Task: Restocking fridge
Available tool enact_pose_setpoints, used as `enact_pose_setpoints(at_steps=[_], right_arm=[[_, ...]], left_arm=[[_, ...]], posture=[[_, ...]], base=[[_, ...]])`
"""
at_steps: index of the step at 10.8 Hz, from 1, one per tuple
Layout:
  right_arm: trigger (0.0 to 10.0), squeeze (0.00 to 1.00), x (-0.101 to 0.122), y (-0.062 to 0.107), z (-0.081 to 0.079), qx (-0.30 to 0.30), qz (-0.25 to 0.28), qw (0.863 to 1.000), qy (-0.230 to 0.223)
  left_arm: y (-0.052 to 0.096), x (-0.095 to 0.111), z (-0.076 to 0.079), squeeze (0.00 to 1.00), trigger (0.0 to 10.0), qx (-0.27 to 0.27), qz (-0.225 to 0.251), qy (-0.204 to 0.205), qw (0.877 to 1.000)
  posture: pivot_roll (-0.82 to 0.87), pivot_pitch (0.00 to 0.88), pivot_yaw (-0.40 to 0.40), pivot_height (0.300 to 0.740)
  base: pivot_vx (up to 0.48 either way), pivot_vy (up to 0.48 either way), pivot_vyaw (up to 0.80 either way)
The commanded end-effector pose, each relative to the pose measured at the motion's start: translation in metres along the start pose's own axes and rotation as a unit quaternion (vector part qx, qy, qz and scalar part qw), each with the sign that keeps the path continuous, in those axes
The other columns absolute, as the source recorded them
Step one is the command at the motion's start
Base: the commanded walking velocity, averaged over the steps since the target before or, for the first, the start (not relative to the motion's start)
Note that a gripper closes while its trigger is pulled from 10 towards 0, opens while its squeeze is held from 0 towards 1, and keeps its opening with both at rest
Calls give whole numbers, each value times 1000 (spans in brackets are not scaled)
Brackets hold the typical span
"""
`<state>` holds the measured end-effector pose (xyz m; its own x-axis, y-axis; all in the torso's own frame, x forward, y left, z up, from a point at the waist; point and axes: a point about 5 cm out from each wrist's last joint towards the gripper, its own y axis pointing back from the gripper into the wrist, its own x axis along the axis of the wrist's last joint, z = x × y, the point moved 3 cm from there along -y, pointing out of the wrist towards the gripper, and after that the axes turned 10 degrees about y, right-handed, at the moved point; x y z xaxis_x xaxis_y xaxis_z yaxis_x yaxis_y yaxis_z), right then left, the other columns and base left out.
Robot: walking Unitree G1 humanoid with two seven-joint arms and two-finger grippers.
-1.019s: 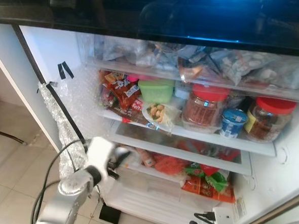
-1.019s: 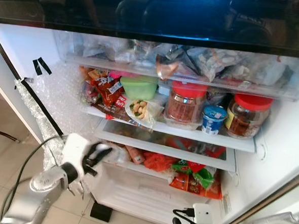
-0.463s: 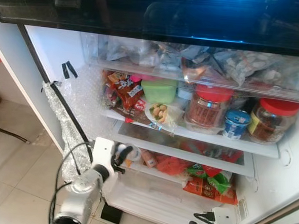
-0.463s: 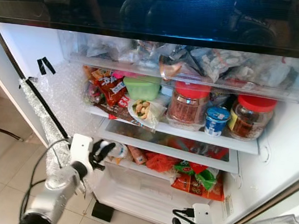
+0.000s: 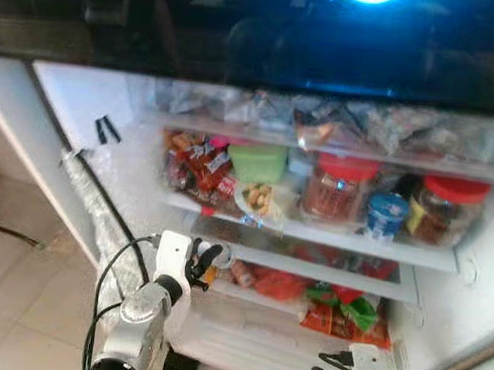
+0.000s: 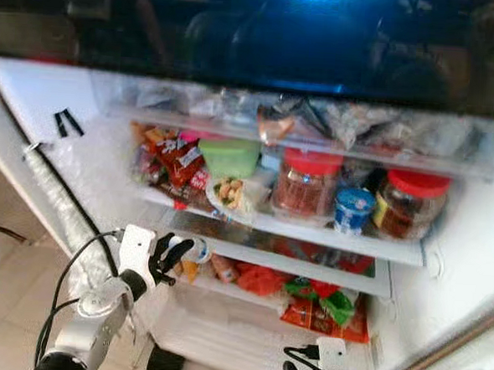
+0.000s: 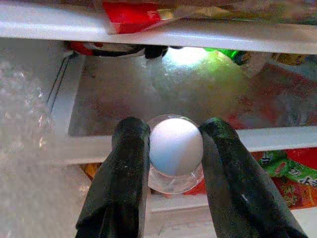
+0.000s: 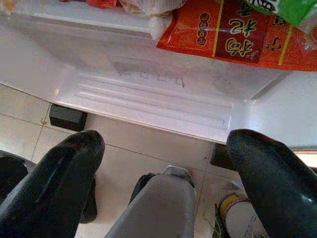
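The fridge stands open before me. My left gripper (image 5: 205,258) is shut on a small clear cup with a white lid (image 7: 176,148), one black finger on each side of it. It holds the cup at the left end of the lower shelf (image 5: 307,302), just in front of the shelf's edge (image 7: 277,139). Red and green snack packets (image 5: 340,306) lie further right on that shelf. My right gripper (image 8: 163,183) hangs low in front of the fridge's white bottom tray (image 8: 148,94), its fingers (image 8: 54,183) spread wide open with nothing between them.
The middle shelf (image 5: 369,243) carries two red-lidded jars (image 5: 339,186), a blue tub (image 5: 385,214), a green box (image 5: 257,160) and snack packs (image 5: 200,161). Bagged food fills the top drawer (image 5: 335,119). Bubble wrap (image 5: 91,201) lines the left wall. Tiled floor (image 5: 15,280) lies left.
The left gripper, still shut on the cup, has reached closer to the lower shelf's left end. The head camera has shifted a little. The right gripper has stayed low.
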<state>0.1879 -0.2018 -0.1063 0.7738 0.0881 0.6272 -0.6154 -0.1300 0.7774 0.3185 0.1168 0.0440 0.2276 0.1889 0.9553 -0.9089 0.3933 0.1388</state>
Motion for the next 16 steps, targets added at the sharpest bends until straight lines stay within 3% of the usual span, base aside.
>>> enact_pose_setpoints(at_steps=[1, 6, 16], right_arm=[[10000, 0, 0, 0, 1, -1, -1, 1000, -2], [10000, 0, 0, 0, 1, -1, -2, 1000, -2], [10000, 0, 1, 0, 0, 3, -2, 1000, -2]], left_arm=[[-2, 5, -2, 0, 10000, -2, 10, -7, 1000], [2, 6, 5, 0, 10000, -35, 11, -21, 999], [5, 9, 6, 0, 10000, -44, 15, -28, 999]], posture=[[0, 0, 43, 677], [1, 0, 42, 677], [7, 0, 45, 677]], base=[[319, 0, 0], [182, 0, 0], [346, 0, 0]])
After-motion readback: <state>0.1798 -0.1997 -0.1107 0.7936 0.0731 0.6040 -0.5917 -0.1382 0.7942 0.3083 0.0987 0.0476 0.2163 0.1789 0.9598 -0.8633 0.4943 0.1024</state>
